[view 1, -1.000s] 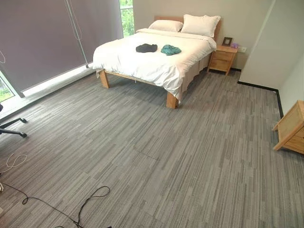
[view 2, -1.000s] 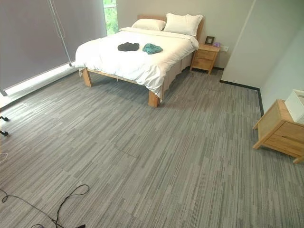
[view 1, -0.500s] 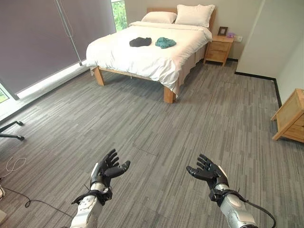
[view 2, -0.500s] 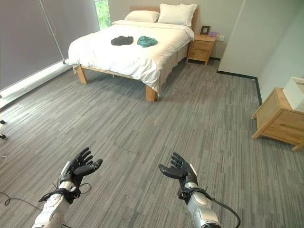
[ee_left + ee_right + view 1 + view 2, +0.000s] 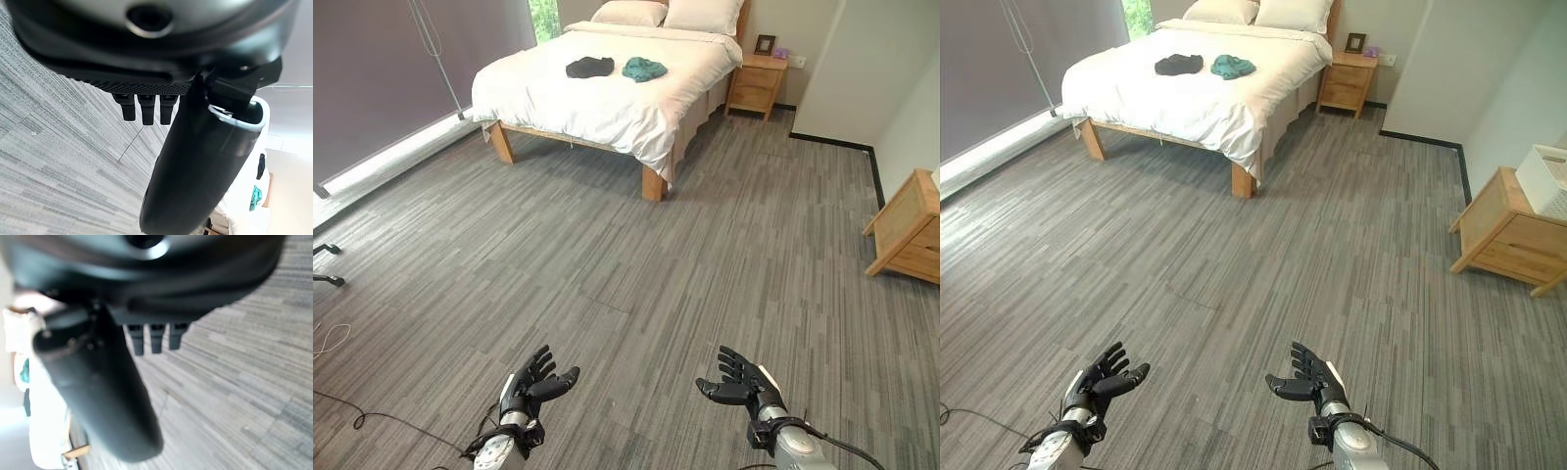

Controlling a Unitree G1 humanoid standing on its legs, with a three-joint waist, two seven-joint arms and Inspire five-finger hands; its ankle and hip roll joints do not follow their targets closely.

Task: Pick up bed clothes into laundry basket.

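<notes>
The robot's left hand (image 5: 530, 388) and right hand (image 5: 740, 385) are both raised over the grey striped carpet floor (image 5: 636, 264), palms turned inward toward each other, fingers spread and relaxed, holding nothing. The two hands are well apart from one another, with bare carpet between them.

Far ahead of both hands, across a wide stretch of floor, stands a wooden-framed bed with a white duvet (image 5: 607, 93). On the duvet lie the clothes to be collected: a crumpled black garment (image 5: 589, 67) and, just beside it on the side toward the right hand, a crumpled teal garment (image 5: 644, 69). The two garments sit near each other but apart, ahead of the left hand more than the right. Two white pillows (image 5: 675, 13) rest at the head of the bed, beyond the garments.

A small wooden nightstand (image 5: 756, 84) stands past the bed, far ahead of the right hand. Out to the right hand's outer side is a low light-wood cabinet (image 5: 1505, 235) bearing a white perforated laundry basket (image 5: 1545, 180) on top, well apart from either hand.
</notes>
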